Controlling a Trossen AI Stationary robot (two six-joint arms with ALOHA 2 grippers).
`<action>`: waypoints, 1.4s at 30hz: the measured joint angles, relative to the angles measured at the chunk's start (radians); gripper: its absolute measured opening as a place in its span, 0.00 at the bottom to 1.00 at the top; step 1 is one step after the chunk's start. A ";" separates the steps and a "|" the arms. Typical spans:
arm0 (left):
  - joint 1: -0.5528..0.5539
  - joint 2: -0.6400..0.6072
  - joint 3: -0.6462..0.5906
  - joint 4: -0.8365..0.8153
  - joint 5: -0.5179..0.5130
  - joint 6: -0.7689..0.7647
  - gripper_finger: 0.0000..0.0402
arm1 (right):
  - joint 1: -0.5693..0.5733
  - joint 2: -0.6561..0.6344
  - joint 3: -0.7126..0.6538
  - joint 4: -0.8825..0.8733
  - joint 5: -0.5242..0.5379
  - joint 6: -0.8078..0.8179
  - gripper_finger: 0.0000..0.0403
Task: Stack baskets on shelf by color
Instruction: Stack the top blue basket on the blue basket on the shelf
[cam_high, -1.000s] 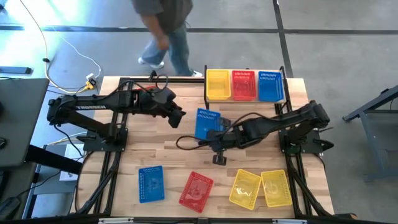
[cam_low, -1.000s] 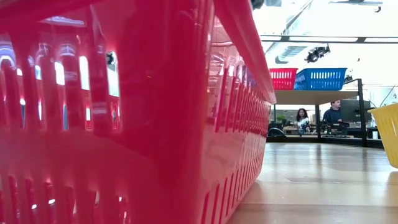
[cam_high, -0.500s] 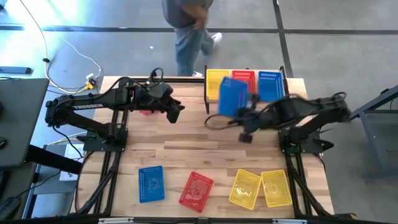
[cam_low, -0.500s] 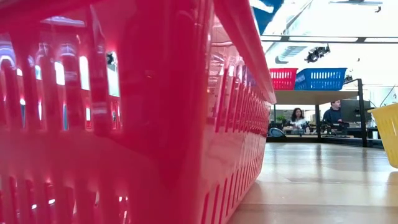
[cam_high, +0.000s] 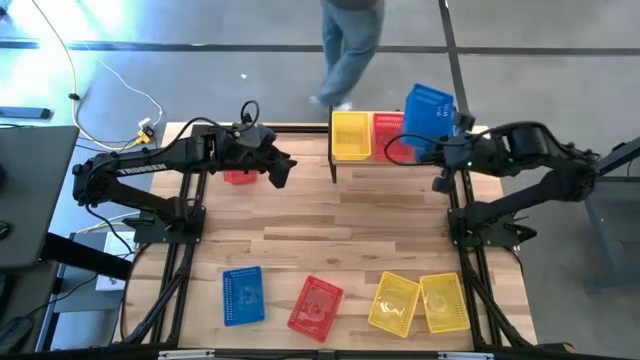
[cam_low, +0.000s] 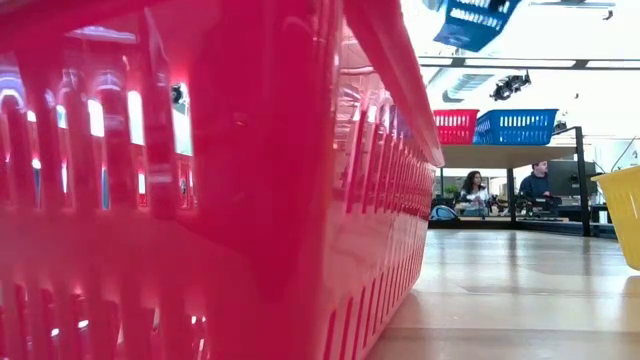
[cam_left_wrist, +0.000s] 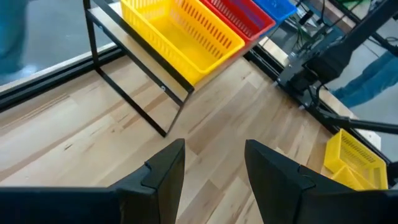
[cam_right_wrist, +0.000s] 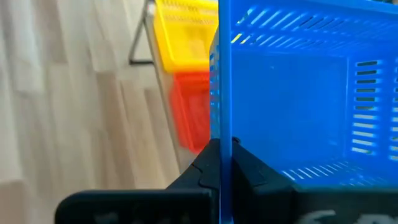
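Right claw (cam_right_wrist: 221, 163) clamped on a blue basket's (cam_high: 428, 112) wall, holding it above the shelf (cam_high: 336, 160). Left claw (cam_left_wrist: 211, 171) apart, empty, over the bench (cam_high: 330, 220).

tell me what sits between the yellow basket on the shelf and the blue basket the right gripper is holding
A red basket sits on the shelf between the yellow basket and the blue basket gripped by the right gripper; the high view shows it.

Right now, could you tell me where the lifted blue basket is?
In the high view, the blue basket is held by the right gripper above the shelf, at its right end.
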 joint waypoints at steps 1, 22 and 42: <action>0.005 0.000 0.000 0.007 0.000 0.000 0.39 | -0.017 -0.018 -0.021 0.001 0.000 -0.023 0.00; 0.071 0.000 0.000 0.047 -0.001 0.034 0.39 | -0.424 -0.183 -0.358 0.088 -0.209 -0.470 0.00; 0.071 0.000 0.000 0.048 -0.003 0.078 0.39 | -0.768 -0.150 -0.379 0.126 -0.470 -0.675 0.00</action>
